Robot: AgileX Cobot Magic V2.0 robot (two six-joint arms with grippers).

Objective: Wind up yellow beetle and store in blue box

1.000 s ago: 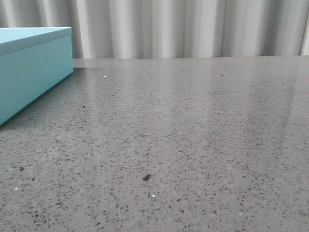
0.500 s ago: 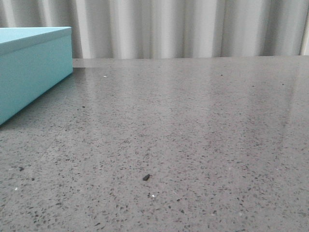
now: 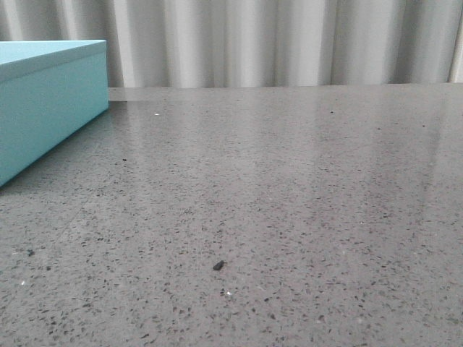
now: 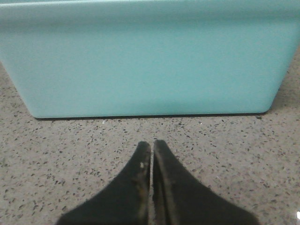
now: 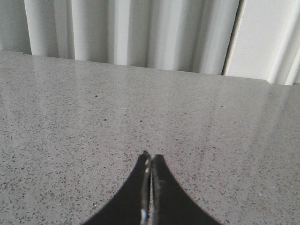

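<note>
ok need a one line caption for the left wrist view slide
Left claw, shut and empty, faces the side of the blue box on the speckled grey table.

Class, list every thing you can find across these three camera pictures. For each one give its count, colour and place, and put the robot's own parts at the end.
Box: one, light turquoise blue, far left of the table, right in front of the left hand.
Table: one, grey speckled stone, filling all three views.
Curtain: one, pale grey-white, pleated, behind the table's far edge.
Dark crumb: one, black, near the table's middle front.
Toy car: none in view.
Left hand: one, black, shut and empty, tips pointing at the box.
Right hand: one, black, shut and empty, over bare table.
</note>
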